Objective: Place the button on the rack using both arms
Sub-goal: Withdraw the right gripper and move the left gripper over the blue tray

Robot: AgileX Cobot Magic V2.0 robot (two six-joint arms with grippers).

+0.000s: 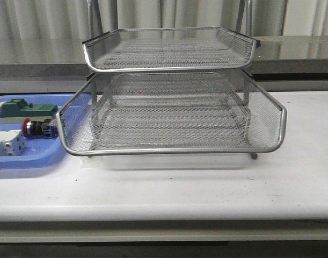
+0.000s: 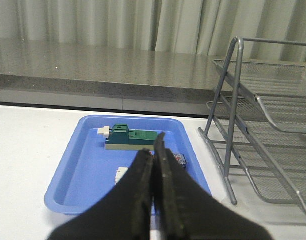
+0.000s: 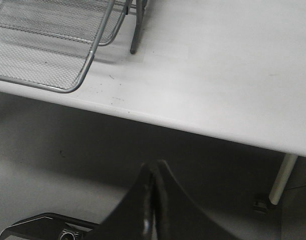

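Button (image 1: 39,128) lies in the blue tray (image 1: 24,162) at the rack's (image 1: 174,115) nine o'clock — both grippers, left (image 2: 154,165) and right (image 3: 154,177), pinched closed, holding nothing.

**Setting: indoor test bench, lab or workshop type**

A plain white table (image 1: 292,183) stands before a grey speckled stone ledge (image 2: 92,65) and pale pleated curtains (image 1: 40,24). On it sit a wire-mesh office rack (image 1: 169,115) and a blue tray (image 2: 87,175) holding electrical parts: a green block (image 2: 130,137), a white block (image 1: 7,145), a red-headed button (image 1: 37,128). Bare grey floor (image 3: 52,165) lies below.
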